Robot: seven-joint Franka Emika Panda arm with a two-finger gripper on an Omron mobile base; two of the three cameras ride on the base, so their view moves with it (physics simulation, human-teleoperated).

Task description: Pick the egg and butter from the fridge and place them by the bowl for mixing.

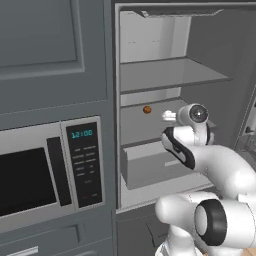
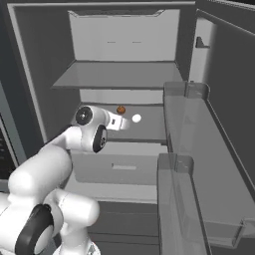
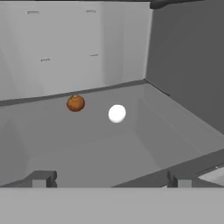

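Observation:
The fridge [image 1: 165, 75] [image 2: 119, 74] stands open with my arm reaching into it at the middle shelf. The egg [image 3: 117, 113] [image 2: 136, 118], small, white and round, lies on that shelf just ahead of my gripper [image 3: 109, 181] [image 2: 121, 123]. The gripper is open, its dark fingertips [image 3: 41, 179] wide apart with nothing between them, a short way from the egg. The butter and the bowl are out of view.
A reddish-brown ball [image 3: 75, 103] [image 1: 147, 109] [image 2: 120, 109] sits left of the egg, nearer the back wall. A light grey drawer [image 1: 150, 167] [image 2: 119, 169] lies below the shelf. Door shelves [image 2: 199, 164] flank the right, and a microwave [image 1: 30, 175] the left.

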